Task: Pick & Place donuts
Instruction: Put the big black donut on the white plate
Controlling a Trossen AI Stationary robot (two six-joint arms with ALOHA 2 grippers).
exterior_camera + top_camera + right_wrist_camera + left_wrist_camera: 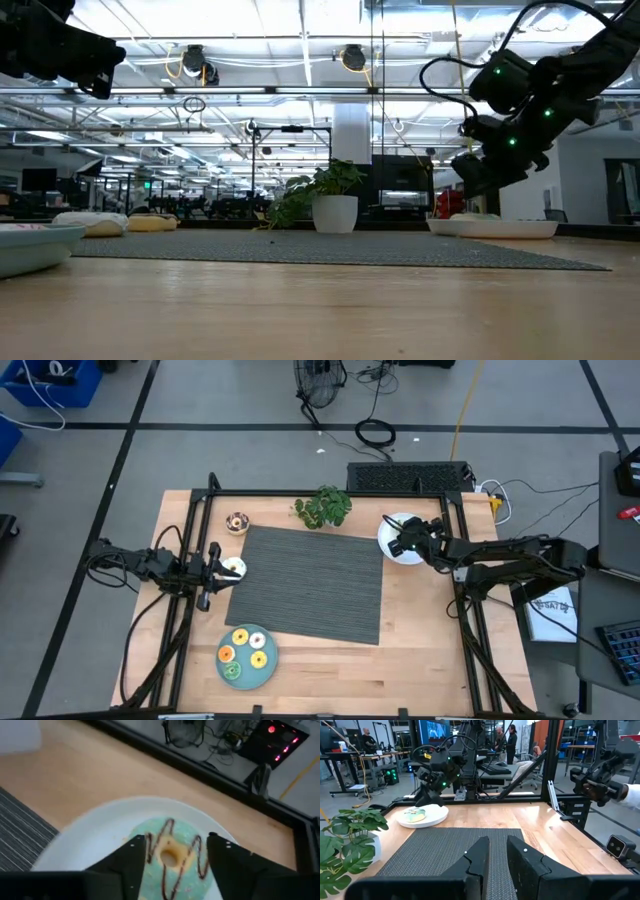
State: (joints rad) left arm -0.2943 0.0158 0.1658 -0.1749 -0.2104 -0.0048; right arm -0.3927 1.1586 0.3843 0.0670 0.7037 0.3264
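Donuts lie in four places on the table. You see five of them (246,648) on the teal plate (232,673) at the near edge, left of centre: two yellow, one white, one orange, one green. One brown-iced donut (237,521) lies at the far-left corner of the grey mat (310,585), on bare wood. One pale donut (233,566) lies just off the mat's left edge, directly ahead of the left gripper (213,573). One teal donut with dark zigzag icing (171,855) rests on the white plate (95,832) beyond the mat's far-right corner.

Note the right gripper (172,851): it hovers over the white plate with its fingers (127,857) spread apart, one on each side of the teal donut. You cannot tell from the wrist view whether they touch it. In the low view the same gripper (478,172) hangs just above the plate (492,228).

Note the left gripper (495,851): it sits at the mat's left edge, raised above the table, pointing across the mat. Its fingers stand a narrow gap apart and hold nothing.

A potted plant (322,506) stands at the mat's far edge, between the brown donut and the white plate. People (511,740) are visible in the room beyond the table.
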